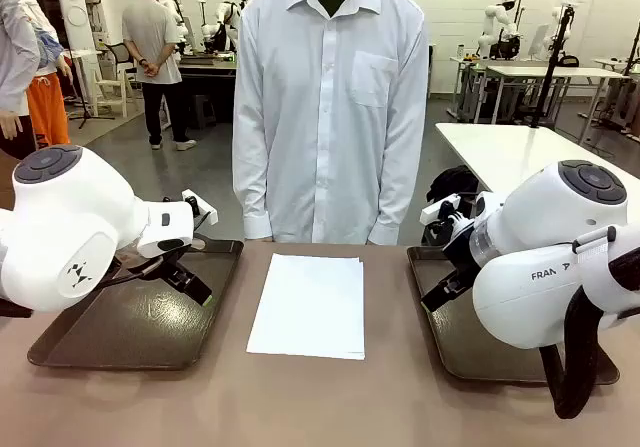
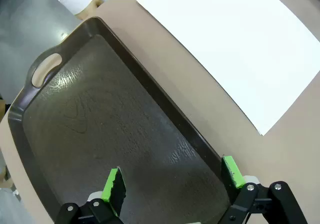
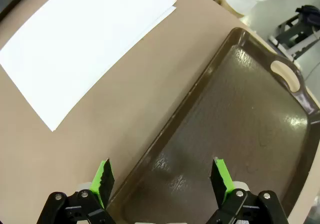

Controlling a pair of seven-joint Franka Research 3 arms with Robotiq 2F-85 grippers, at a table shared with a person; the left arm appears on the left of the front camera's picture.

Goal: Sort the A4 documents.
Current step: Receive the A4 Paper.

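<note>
As things stand: sorting not yet begun, by my reading; all the paper is in one pile, no sheet on either tray
A4 documents (image 1: 306,305): white stack lying flat on the table (image 1: 300,402), between the two trays and just in front of the person (image 1: 330,107); touches neither tray; edges a little fanned at one corner, so more than one sheet, count cannot be told
left tray (image 1: 70,352): dark brown, on the robot's left of the stack, its inner rim near the paper's edge
right tray (image 1: 450,352): same kind, on the other side, likewise apart from the stack
left gripper (image 2: 172,176): hangs above the left tray, tilted down at it; claw wide, green pads well apart, nothing between them
right gripper (image 3: 161,175): hangs above the right tray near its inner rim; claw wide, holding nothing
person: stands at the far edge, cuffs at the table's rim, not touching the paper
step in hand: the opening one, going for the first sheet
next move calls for: one arm to swing inward from its tray to the stack's near edge, come down low and flat, and peel off the top sheet alone
watch for: thin paper flush on the table gives the pads little to bite; two sheets may lift together
</note>
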